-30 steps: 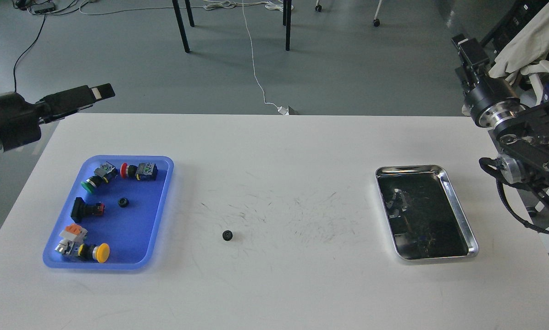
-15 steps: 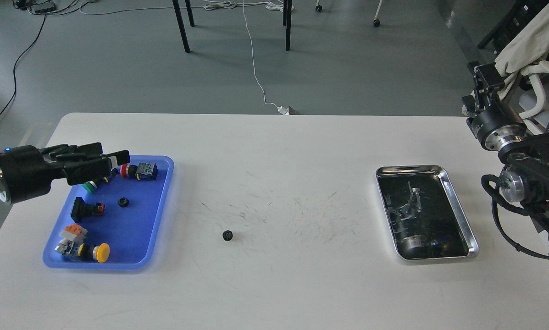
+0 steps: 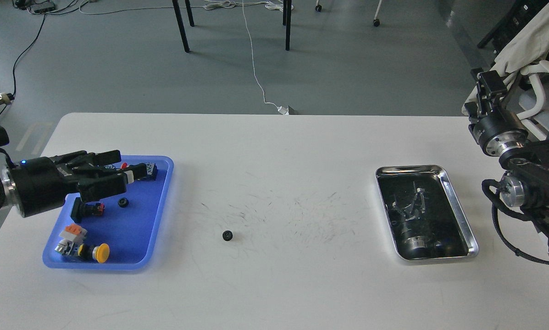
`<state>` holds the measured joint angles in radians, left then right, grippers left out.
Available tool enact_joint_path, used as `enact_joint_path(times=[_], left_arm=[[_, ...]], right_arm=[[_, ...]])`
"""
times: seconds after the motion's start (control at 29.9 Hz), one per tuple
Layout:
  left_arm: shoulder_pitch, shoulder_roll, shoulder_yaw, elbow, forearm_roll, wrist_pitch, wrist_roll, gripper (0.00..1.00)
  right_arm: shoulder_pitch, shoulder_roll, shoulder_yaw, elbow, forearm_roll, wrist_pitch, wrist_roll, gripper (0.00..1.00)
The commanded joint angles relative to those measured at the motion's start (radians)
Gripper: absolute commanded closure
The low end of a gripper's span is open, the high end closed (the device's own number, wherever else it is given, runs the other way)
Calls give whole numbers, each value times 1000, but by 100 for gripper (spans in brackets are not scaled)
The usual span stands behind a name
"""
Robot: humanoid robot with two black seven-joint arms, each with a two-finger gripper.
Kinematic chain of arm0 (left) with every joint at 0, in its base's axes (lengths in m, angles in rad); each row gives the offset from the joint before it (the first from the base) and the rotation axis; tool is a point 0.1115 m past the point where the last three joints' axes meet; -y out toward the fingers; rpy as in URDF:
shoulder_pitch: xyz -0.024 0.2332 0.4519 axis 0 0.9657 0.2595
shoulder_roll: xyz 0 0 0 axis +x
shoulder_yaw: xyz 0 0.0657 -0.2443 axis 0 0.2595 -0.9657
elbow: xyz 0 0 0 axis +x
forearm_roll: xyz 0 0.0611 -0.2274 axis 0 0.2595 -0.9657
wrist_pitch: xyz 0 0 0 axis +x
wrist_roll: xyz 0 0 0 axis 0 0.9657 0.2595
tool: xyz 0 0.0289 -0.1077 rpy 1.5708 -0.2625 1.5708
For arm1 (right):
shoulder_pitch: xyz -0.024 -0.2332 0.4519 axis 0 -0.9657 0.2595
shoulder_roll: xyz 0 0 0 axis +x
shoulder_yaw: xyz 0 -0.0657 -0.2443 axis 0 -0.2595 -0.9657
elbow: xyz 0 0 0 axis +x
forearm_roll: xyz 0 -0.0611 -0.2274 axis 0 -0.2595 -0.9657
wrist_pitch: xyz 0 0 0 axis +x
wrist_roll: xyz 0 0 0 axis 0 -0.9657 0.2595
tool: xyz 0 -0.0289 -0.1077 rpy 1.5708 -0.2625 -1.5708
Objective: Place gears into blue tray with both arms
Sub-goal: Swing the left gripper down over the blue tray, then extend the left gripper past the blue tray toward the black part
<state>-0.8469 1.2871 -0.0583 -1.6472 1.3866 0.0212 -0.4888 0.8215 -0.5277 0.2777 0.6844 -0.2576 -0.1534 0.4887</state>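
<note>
One gear (image 3: 227,235), a tiny black toothed wheel, lies on the white table right of the blue tray (image 3: 132,229). A second gear (image 3: 123,202) rests inside that tray among colour-capped push-button switches (image 3: 101,253). My left gripper (image 3: 120,170) hovers over the tray's far half, pointing right, its dark fingers spread apart with nothing between them. It hides part of the switches at the tray's back. My right gripper (image 3: 487,87) is raised beyond the table's right edge, small and end-on, but its fingers can be made out.
A shiny silver metal tray (image 3: 409,168) sits on the right side of the table, mirroring my right arm. The table's middle is scuffed with dark marks. Chair legs and cables lie on the floor behind the table.
My left gripper swung in from beyond the table's far left edge and down over the blue tray. My right gripper drew back to the right. Neither gear moved.
</note>
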Motion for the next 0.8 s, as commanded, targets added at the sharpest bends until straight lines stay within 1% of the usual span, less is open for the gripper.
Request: enact_joint_path(times=[0.0, 0.1, 0.27, 0.43, 0.57, 0.67, 0.77], left_arm=[[5, -2, 17, -28, 78, -4, 0, 2], [6, -46, 12, -25, 225, 19, 0, 2], [11, -97, 17, -8, 558, 71, 0, 1], [-4, -152, 3, 0, 603, 72, 0, 2], [-40, -187, 8, 7, 647, 69, 0, 2], [-57, -258, 6, 56, 732, 65, 0, 2], [-66, -321, 11, 82, 750, 62, 0, 2]], right_arm=[[1, 0, 0, 0, 0, 0, 0, 5], [-1, 0, 1, 0, 0, -3, 0, 5], [-2, 0, 0, 0, 0, -3, 0, 5], [-1, 2, -2, 1, 0, -8, 0, 5], [4, 0, -5, 0, 0, -6, 0, 5], [2, -2, -2, 0, 0, -9, 0, 5], [-2, 0, 3, -2, 0, -9, 0, 5]])
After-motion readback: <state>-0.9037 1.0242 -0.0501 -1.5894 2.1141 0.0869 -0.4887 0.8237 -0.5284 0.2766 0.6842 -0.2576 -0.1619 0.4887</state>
